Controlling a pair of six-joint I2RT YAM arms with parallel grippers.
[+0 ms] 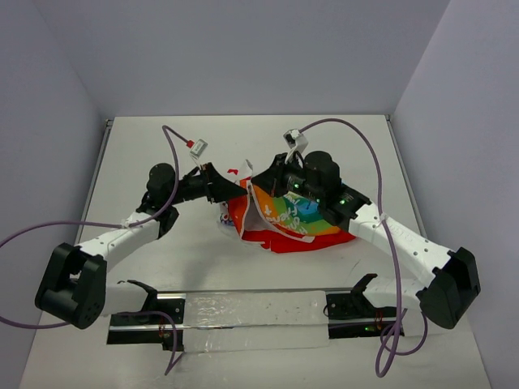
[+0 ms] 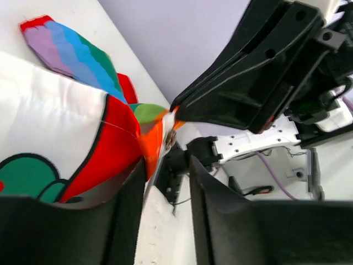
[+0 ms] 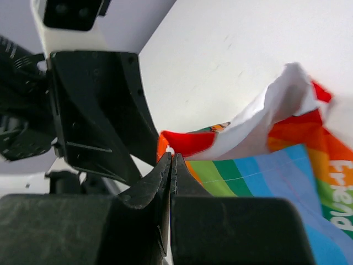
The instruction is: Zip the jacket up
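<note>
White table (image 1: 219, 263); crumpled jacket (image 1: 292, 223) on it

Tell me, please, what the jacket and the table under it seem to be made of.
The jacket looks like soft, thin cloth, mostly matte: it bunches and creases, and its rainbow stripes and lettering look printed on. Its white parts show a slight sheen, so possibly synthetic. The table looks like a hard, smooth white board with a matte finish, perhaps laminate or paint; the pictures do not settle which.

The jacket (image 1: 292, 220) lies mid-desk (image 1: 162, 146), slightly nearer the right edge. The left hand (image 1: 237, 190) sits at its left side; the right hand (image 1: 258, 175), reaching across it from the right, meets its far-left part.
</note>
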